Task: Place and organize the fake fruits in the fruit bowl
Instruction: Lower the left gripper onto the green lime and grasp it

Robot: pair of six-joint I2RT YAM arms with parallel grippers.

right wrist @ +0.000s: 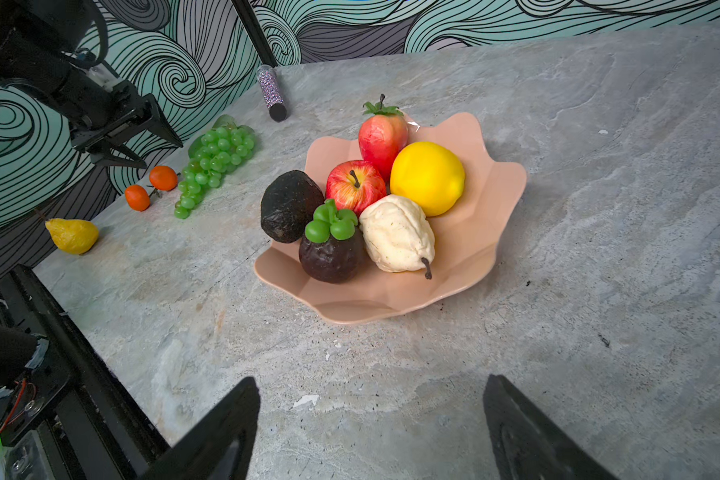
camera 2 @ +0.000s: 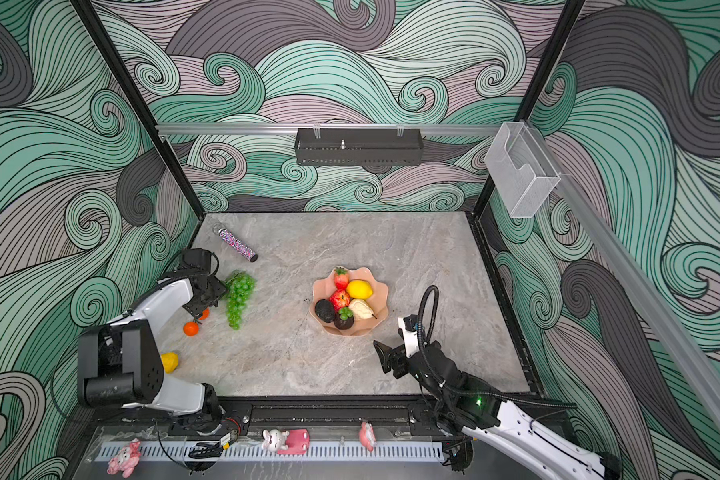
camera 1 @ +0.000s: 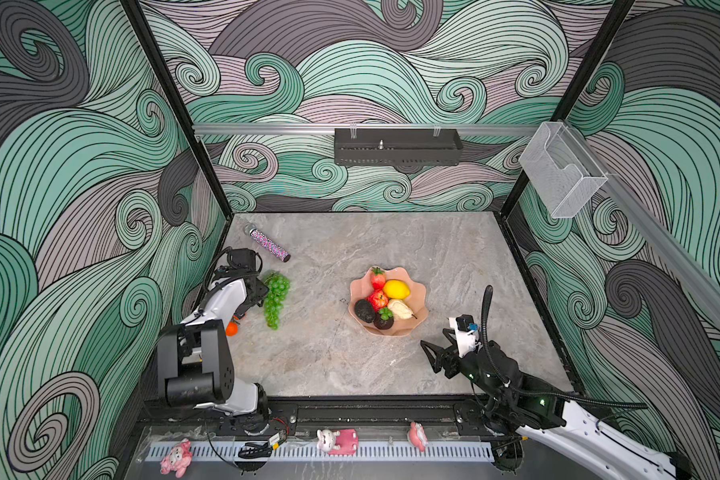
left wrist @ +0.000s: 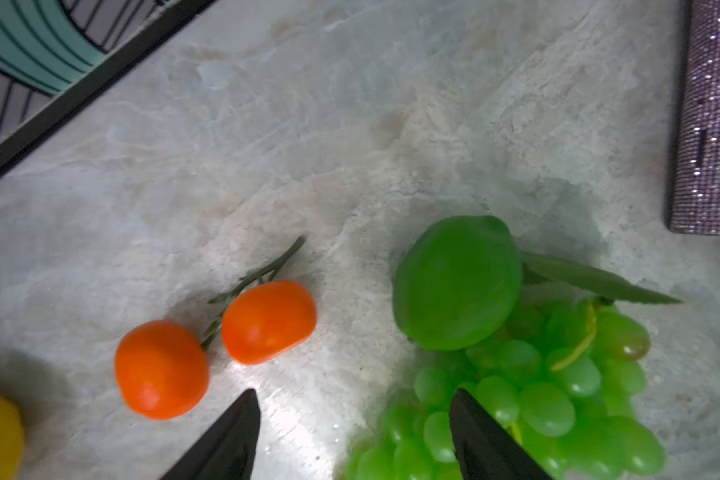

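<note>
Wave-patterned walls in green, grey and mauve close me in on three sides, and the grey marbled bench lies below. At its far left edge sits a bumpy yellow fruit, then two oranges joined on one green stem. Just beside them lie a lime and a green grape bunch, the lime touching the top of the bunch. Behind these, near the back left corner, a sparkly pink-purple tube lies on its side. A black rack hangs on the rail of the back wall.

Right of the middle stands the salmon-pink fruit bowl with its scalloped rim. It holds a strawberry, a lemon, a red apple, an avocado, a mangosteen and a cream pear, packed together. A light grey mesh basket is fixed on the right wall.

My left jaws hang above the left edge of the bench, parted, with bench and part of the grape bunch between the tips and nothing gripped. The oranges lie to one side, and one tip overlaps the grapes in the wrist view; I cannot tell whether it touches them. My right jaws sit near the front right of the bench, spread wide and empty, pointing at the bowl and well apart from it.
</note>
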